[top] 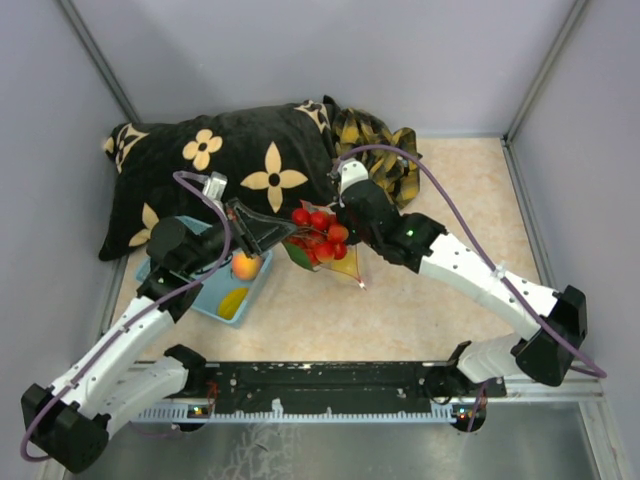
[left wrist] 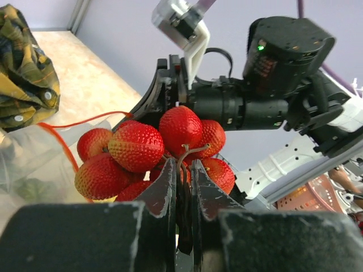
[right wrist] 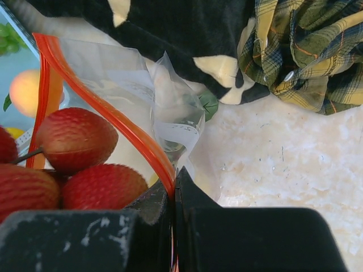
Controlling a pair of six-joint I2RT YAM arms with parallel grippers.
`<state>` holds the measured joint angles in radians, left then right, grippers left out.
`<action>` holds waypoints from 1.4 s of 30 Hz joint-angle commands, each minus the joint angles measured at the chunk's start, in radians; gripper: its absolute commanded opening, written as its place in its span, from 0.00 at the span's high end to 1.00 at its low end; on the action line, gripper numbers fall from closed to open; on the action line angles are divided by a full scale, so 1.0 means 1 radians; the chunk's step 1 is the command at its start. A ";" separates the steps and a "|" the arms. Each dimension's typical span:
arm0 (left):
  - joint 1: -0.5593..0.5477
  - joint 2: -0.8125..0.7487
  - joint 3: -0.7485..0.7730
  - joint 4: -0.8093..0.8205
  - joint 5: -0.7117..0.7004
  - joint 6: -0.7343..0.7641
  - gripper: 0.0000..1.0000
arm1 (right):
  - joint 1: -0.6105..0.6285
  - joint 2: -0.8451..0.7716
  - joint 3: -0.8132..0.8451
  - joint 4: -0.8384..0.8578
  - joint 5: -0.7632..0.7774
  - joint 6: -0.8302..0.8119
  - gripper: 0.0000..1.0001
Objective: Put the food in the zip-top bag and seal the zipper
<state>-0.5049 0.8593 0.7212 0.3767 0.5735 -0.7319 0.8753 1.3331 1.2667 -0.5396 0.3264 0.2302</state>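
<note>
The red berries (left wrist: 170, 144) are hanging in a tight bunch right at the mouth of the zip-top bag (right wrist: 170, 107). The left end effector (left wrist: 182, 170) is pinching their thin stem, with its jaws closed down on it. Honestly can't tell if the bunch is already past the rim or just sitting up against it.

The zipper (right wrist: 136, 139) is gaping open, with its two red-orange sides well apart. The right end effector (right wrist: 173, 187) is clamped hard on one side of that strip and is holding the bag's edge up off the desk (top: 400, 310). The rest of the bag is drooping, clear and crinkly. A green leaf (top: 297, 254) is poking out just below the berries.

Just left of the bag, the light-blue basket (top: 208, 292) is sitting under the left arm. The orange-yellow fruit (top: 245, 266) and the yellow piece (top: 232, 301) are lying inside it.

Behind all that, a black pillow with cream flowers (top: 230, 170) is lying along the back wall. A crumpled plaid cloth (top: 380, 150) is bunched up against its right end.
</note>
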 commanded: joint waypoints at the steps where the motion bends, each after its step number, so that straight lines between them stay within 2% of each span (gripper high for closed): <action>1: -0.019 -0.004 -0.027 -0.009 -0.046 0.077 1.00 | 0.012 0.000 0.064 0.040 -0.012 0.006 1.00; 6: -0.038 0.010 -0.028 -0.108 -0.088 0.157 1.00 | 0.012 0.007 0.067 0.045 -0.022 0.006 1.00; 12: -0.066 0.041 0.049 -0.285 -0.173 0.287 1.00 | 0.012 0.009 0.068 0.051 -0.035 0.009 1.00; 17: -0.082 0.076 0.090 -0.372 -0.229 0.329 1.00 | 0.012 0.009 0.067 0.053 -0.046 0.009 1.00; 26: -0.127 0.117 0.166 -0.435 -0.339 0.355 1.00 | 0.012 0.016 0.063 0.064 -0.102 0.015 1.00; 36: -0.227 0.195 0.230 -0.406 -0.397 0.359 1.00 | 0.011 0.012 0.056 0.090 -0.164 0.033 1.00; 42: -0.250 0.201 0.222 -0.402 -0.568 0.318 1.00 | 0.013 0.003 0.048 0.104 -0.196 0.044 1.00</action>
<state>-0.7448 1.0637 0.9123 -0.0704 0.1421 -0.3878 0.8749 1.3518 1.2778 -0.5140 0.2066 0.2481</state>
